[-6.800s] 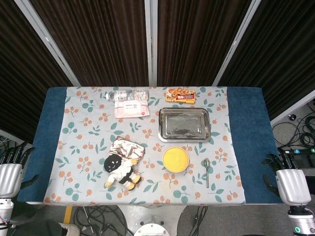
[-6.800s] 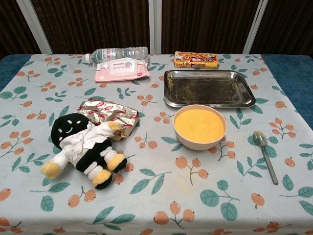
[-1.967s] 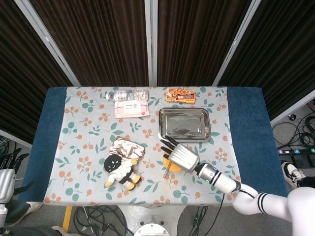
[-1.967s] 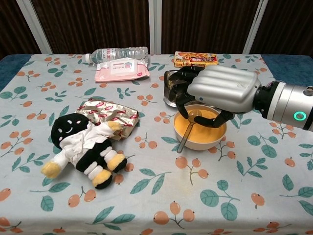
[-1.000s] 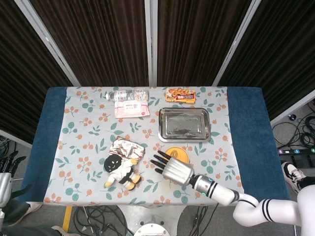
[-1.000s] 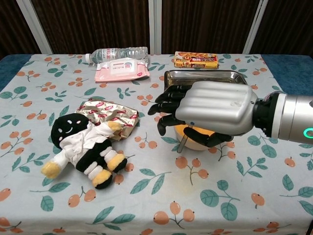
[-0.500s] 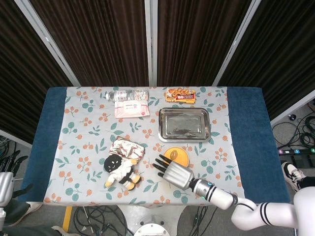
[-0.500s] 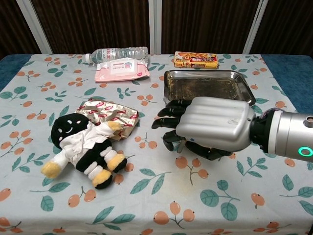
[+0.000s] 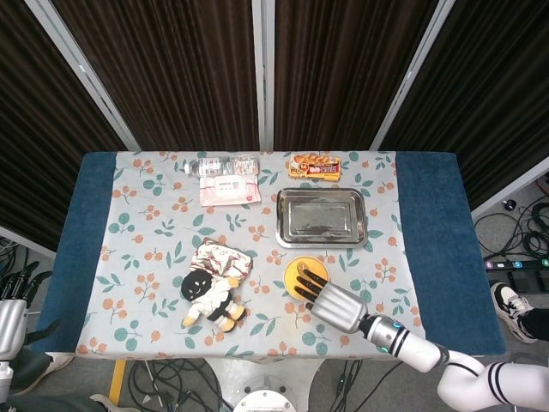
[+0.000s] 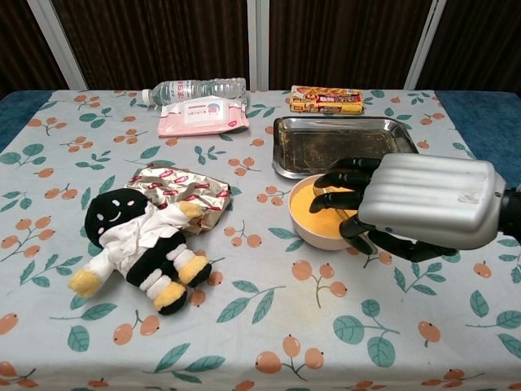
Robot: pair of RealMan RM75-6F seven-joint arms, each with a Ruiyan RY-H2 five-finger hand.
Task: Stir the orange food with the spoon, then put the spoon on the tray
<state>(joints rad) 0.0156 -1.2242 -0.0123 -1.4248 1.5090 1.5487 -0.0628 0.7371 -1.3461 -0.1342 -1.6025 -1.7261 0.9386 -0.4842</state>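
Observation:
The bowl of orange food (image 10: 313, 208) stands just in front of the steel tray (image 10: 346, 147), which holds nothing. My right hand (image 10: 411, 208) reaches in from the right with its dark fingers (image 10: 346, 195) curled over the bowl's right half. It grips the spoon, which is almost wholly hidden under those fingers. From the head view the same hand (image 9: 333, 305) covers the near right side of the bowl (image 9: 298, 268), short of the tray (image 9: 322, 216). My left hand (image 9: 10, 322) hangs off the table at the lower left, fingers apart and holding nothing.
A black and white plush toy (image 10: 134, 244) lies left of the bowl against a foil packet (image 10: 183, 189). Along the far edge are a water bottle (image 10: 195, 87), a pink wipes pack (image 10: 203, 116) and a snack box (image 10: 326, 99).
My right hand has shifted to the right across the bowl, uncovering the orange food's left side. The spoon handle that stuck out at the bowl's front left no longer shows.

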